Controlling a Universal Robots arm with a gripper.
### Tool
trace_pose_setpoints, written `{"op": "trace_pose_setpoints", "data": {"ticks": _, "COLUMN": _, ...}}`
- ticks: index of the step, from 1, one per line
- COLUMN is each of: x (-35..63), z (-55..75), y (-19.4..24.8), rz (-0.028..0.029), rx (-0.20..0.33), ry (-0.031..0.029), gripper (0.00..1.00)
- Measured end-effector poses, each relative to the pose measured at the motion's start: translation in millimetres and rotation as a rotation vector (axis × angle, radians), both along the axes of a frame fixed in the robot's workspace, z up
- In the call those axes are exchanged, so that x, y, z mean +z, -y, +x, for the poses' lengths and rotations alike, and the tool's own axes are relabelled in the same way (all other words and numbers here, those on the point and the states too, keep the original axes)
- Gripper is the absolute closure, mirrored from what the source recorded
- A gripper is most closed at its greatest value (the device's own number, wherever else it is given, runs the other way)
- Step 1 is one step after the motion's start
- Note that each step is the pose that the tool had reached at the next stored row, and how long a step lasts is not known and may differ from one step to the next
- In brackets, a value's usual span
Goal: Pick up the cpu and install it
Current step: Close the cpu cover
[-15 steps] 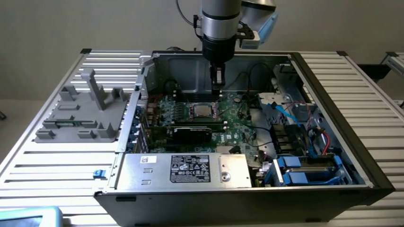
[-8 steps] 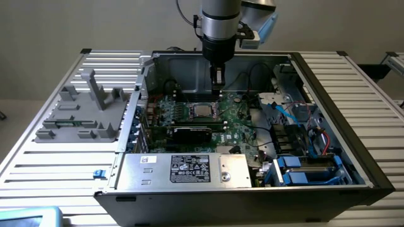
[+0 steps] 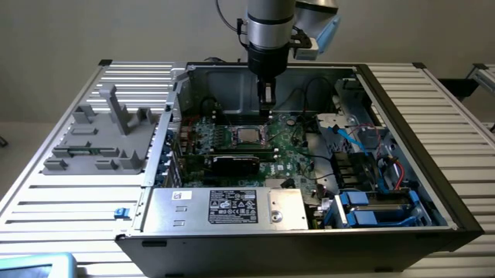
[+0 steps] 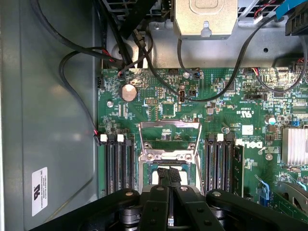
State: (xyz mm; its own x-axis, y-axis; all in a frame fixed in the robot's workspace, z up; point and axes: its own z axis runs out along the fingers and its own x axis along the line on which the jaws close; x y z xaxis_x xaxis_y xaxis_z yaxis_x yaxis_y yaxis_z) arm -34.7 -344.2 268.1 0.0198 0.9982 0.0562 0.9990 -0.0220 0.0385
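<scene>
The cpu (image 3: 249, 135), a silvery square chip, lies flat in the socket at the middle of the green motherboard (image 3: 294, 145) inside the open computer case. My gripper (image 3: 265, 111) hangs straight down just above the socket's far edge, apart from the chip. In the wrist view its black fingertips (image 4: 163, 175) are pressed together with nothing between them, so my gripper (image 4: 170, 176) is shut. Pale parts of the cpu (image 4: 156, 178) show beside them. The socket's metal load frame (image 4: 168, 139) stands swung open.
A silver power supply box (image 3: 224, 208) with a black label fills the case's near side. A black card (image 3: 236, 162) lies near the socket. Memory slots (image 4: 118, 163) flank the socket and black cables (image 4: 77, 96) loop nearby. A grey fixture (image 3: 101, 139) stands on the table at the exterior view's left.
</scene>
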Motion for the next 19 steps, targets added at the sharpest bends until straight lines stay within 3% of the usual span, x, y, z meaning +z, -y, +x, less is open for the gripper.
{"op": "trace_pose_setpoints", "data": {"ticks": 3, "x": -2.0, "z": 0.0, "y": 0.4, "rz": -0.0003, "rx": 0.0, "ry": -0.0004, "gripper": 0.89}}
{"op": "trace_pose_setpoints", "data": {"ticks": 7, "x": -5.8, "z": -1.3, "y": 1.0, "rz": -0.0053, "rx": 0.002, "ry": -0.0016, "gripper": 0.89}}
{"op": "trace_pose_setpoints", "data": {"ticks": 14, "x": -11.8, "z": -6.7, "y": 2.7, "rz": -0.0058, "rx": 0.002, "ry": -0.0022, "gripper": 0.89}}
{"op": "trace_pose_setpoints", "data": {"ticks": 19, "x": -18.3, "z": -9.3, "y": 2.7, "rz": -0.0131, "rx": 0.003, "ry": -0.0021, "gripper": 0.89}}
